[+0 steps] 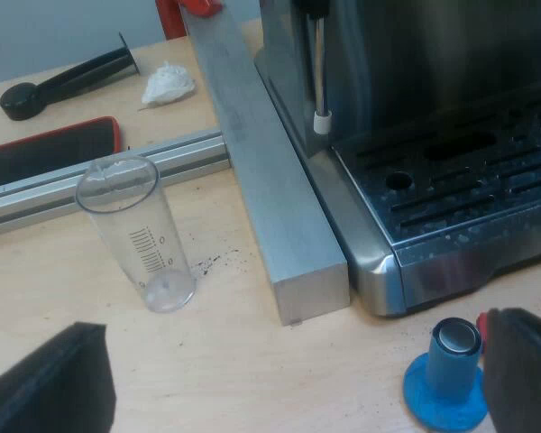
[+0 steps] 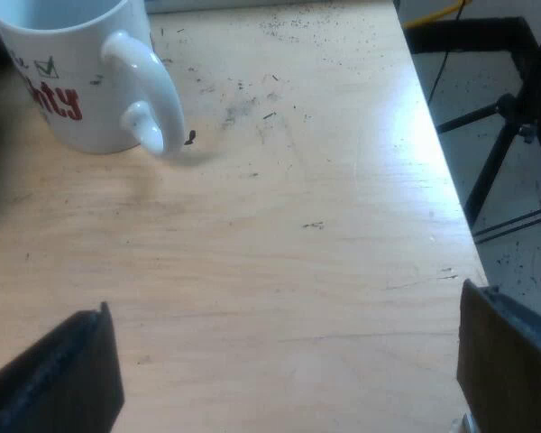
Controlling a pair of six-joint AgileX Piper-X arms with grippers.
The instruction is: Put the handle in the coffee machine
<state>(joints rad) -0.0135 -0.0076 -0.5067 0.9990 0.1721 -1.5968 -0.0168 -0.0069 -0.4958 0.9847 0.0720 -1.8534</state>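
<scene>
The coffee machine (image 1: 433,108) stands just ahead of the left tool (image 1: 293,370), which is spread and holds nothing. The right tool (image 2: 284,361), also spread and empty, hangs over the counter (image 2: 298,225) with a mug (image 2: 63,81) ahead. Far beyond the left tool, past a metal rail (image 1: 99,176), lies a dark, red-edged bar (image 1: 45,149). It is probably not the handle, though I cannot be sure. A measuring glass (image 1: 140,234) and a blue tamper (image 1: 451,370) stand near. By my reading nothing is done: fetching and locking remain.
</scene>
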